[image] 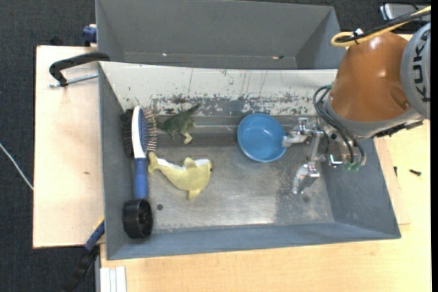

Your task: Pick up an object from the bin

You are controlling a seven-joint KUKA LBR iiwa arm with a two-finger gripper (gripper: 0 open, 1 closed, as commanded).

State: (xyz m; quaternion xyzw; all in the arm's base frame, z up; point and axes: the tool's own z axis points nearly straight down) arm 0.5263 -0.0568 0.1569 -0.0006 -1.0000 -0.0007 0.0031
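Observation:
My gripper [302,157] hangs low over the right part of the bin floor, open, with bare floor between its fingers. One fingertip [295,135] is right beside the right rim of a round blue bowl [261,137], which stands against the back wall. The other fingertip [303,182] points toward the front. Whether the upper fingertip touches the bowl I cannot tell.
A green dinosaur toy [179,124] stands at the back left. A pale yellow whale-shaped toy [185,174] lies left of centre. Along the left wall lie a blue-handled brush [140,150] and a black round wheel [137,218]. The arm's orange cover is over the right rim.

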